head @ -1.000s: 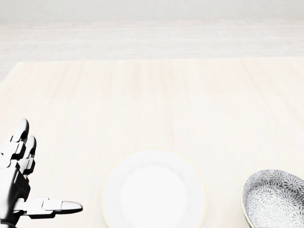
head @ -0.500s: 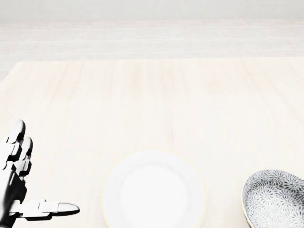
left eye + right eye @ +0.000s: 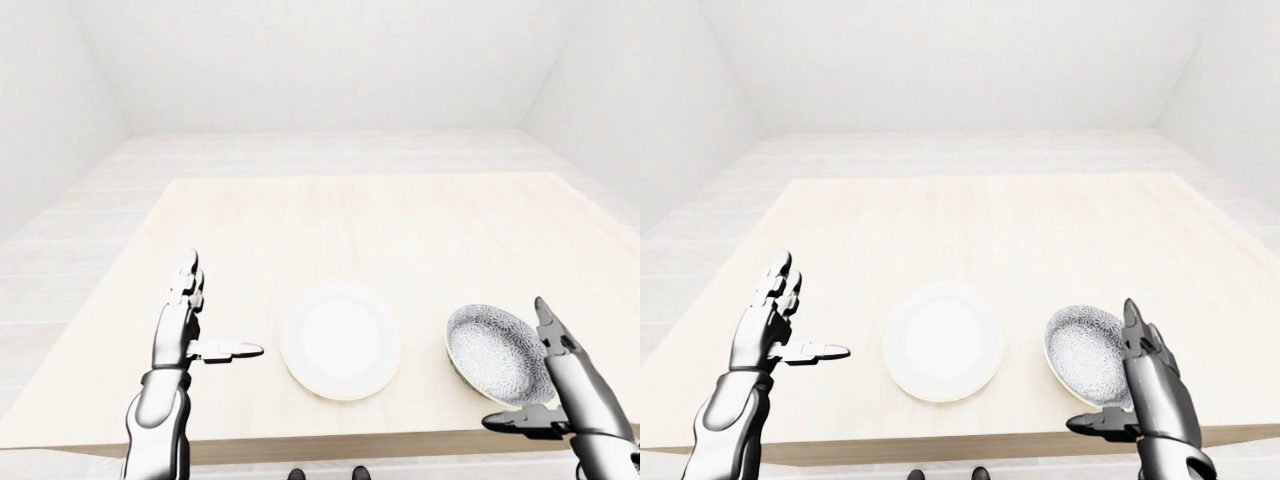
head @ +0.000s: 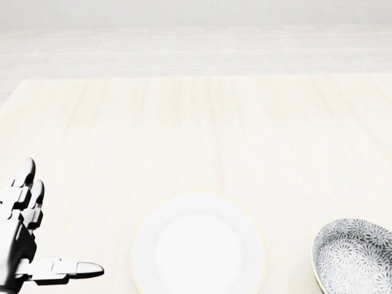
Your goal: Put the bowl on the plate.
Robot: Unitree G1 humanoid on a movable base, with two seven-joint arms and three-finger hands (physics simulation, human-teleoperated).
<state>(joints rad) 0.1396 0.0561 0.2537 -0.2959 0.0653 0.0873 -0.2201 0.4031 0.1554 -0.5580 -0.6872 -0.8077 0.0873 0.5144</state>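
Note:
A white round plate (image 3: 341,340) lies on the pale wooden table (image 3: 360,230), near its lower edge in the left-eye view. To its right sits a bowl (image 3: 497,353) with a grey-and-white floral pattern, tilted a little. My right hand (image 3: 1127,385) stands open just right of the bowl, fingers up and thumb pointing left below the rim; I cannot tell whether it touches. My left hand (image 3: 205,320) is open to the left of the plate, fingers upright and thumb stretched toward the plate, holding nothing.
The table's near edge (image 3: 330,447) runs along the bottom of the eye views. White floor and walls (image 3: 320,70) surround the table. No other objects show on it.
In the head view my left hand has sunk slightly and stayed open. Plate and bowl have not moved.

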